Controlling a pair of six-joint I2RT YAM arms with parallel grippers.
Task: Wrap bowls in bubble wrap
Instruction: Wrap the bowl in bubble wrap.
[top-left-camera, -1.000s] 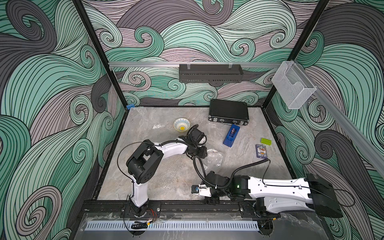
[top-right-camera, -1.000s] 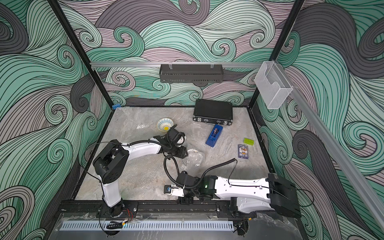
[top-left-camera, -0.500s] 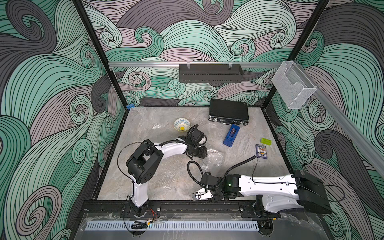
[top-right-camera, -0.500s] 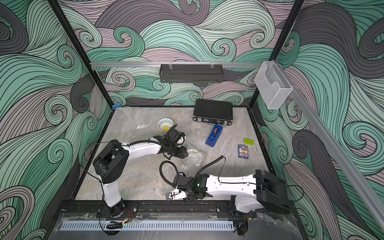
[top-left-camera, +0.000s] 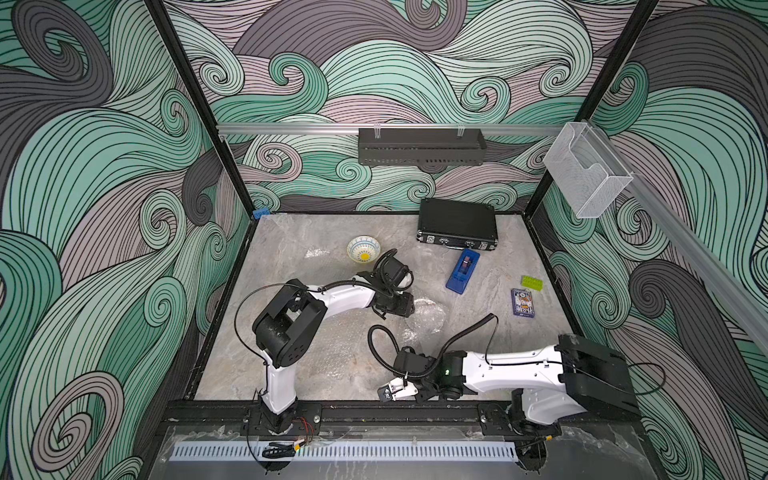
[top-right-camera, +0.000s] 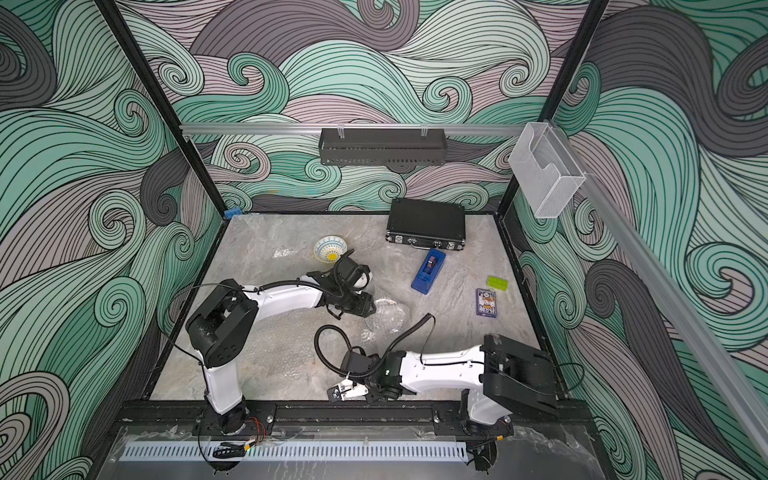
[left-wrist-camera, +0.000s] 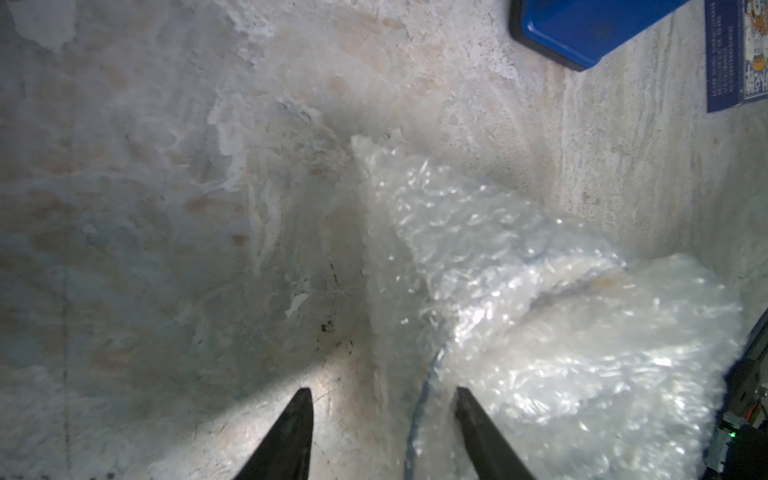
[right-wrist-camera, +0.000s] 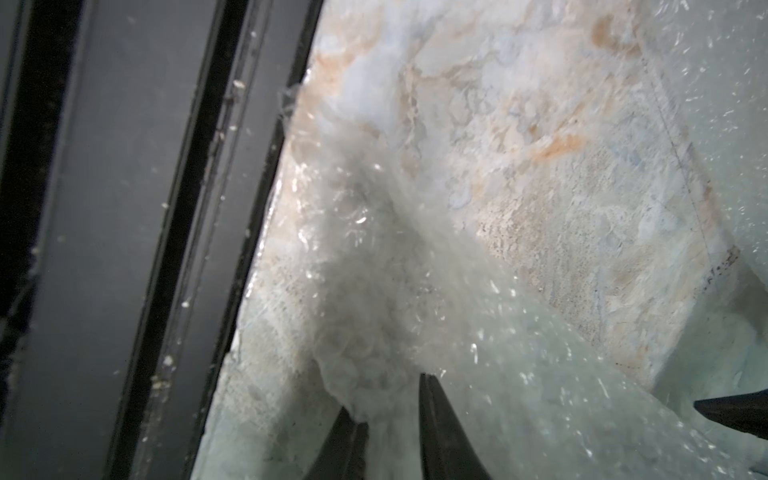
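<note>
- Bowls: the bare bowl (top-left-camera: 364, 248) stands upright, well apart from the blue box (top-left-camera: 462, 272) and off toward the left arm (top-left-camera: 345, 297). The wrapped bowl (top-left-camera: 426, 316) lies near the blue box, on its side facing the front rail (top-left-camera: 374, 409), with its blue rim showing through the film.
- Left hand (left-wrist-camera: 382, 390) is half wide. Its fingers appear to stand astride that wrapped rim, and I cannot see them gripping anything. If it closes or shifts sideways, the loose folds may spring open or the bowl may tip, since nothing fastens the bundle.
- Right hand (right-wrist-camera: 382, 395) is far from the blue box, at the front rail. It is narrow and pinched on a small bunch of the bubble wrap sheet (right-wrist-camera: 374, 270) at its edge. So little slick film may slide out under a pull.
- That hand sits just beside the rail, so a low drag could snag film or fingers on it.
- From there the sheet spreads over the surface (top-left-camera: 291, 249) toward the left, below the left arm. If anything presses on it, a pull would stretch or tear it rather than move it.
- The right arm (top-left-camera: 511, 370) trails a cable (top-left-camera: 469, 332) that loops near the wrapped bowl, and a swing could sweep the bundle.
- The bare bowl is not yet on the sheet. Its glazed ceramic would chip if dropped while being carried.
</note>
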